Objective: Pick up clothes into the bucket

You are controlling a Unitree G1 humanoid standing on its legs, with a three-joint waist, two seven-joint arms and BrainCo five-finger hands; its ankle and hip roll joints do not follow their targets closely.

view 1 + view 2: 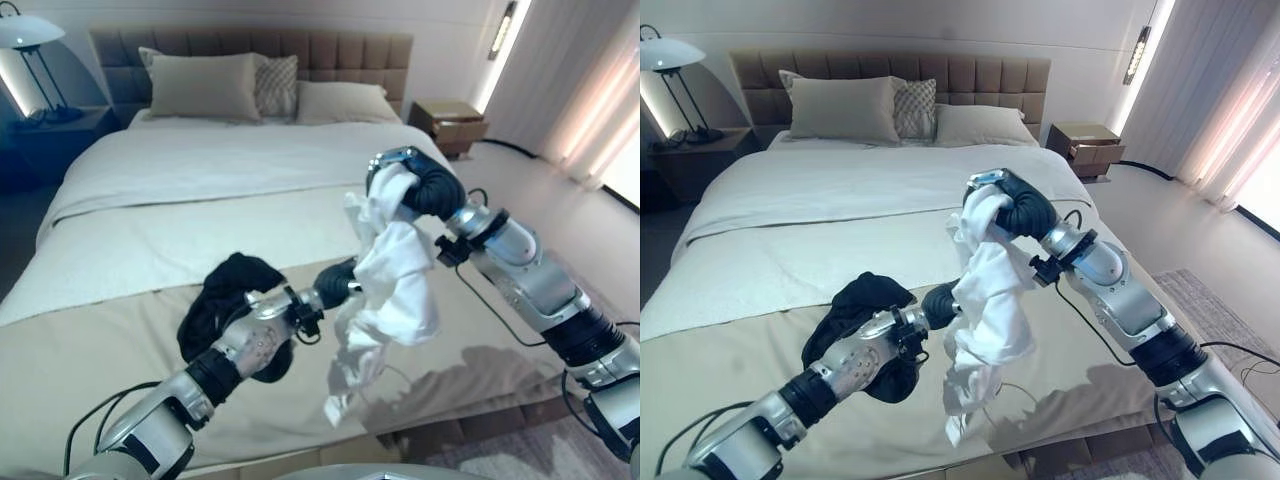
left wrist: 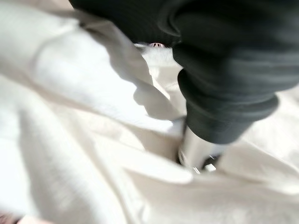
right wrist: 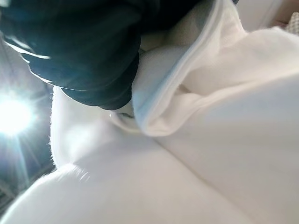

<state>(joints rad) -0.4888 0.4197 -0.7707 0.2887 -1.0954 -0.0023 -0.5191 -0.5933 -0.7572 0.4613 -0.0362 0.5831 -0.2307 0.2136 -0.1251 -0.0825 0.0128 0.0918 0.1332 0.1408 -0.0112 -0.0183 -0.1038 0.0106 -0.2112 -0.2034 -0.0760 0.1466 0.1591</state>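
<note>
Bedroom, with a big bed (image 1: 150, 200) made up in white and a tan cover over its foot, pillows (image 1: 205, 85) at the headboard, a lamp (image 1: 30, 40) and a nightstand (image 1: 450, 122) beside it. Over the foot of the bed the right robot hand (image 1: 1012, 208) is raised, its fingers clenched round the top of a white shirt (image 1: 985, 300), which hangs down from it in loose folds clear of the cover. The left robot hand (image 1: 940, 304) is just below the right one, pushed into the hanging cloth; its fingers are buried in the folds, so I cannot tell whether it is grasping or released. Behind the left robot hand, on the tan cover, a black garment (image 1: 225, 290) lies in a heap, untouched.

By my reckoning the job is at an early stage: one piece is lifted but not yet stowed, the black one is still to be collected, and the bucket (wherever it stands) is nowhere I can point to.

No labels or writing can be read on anything.
</note>
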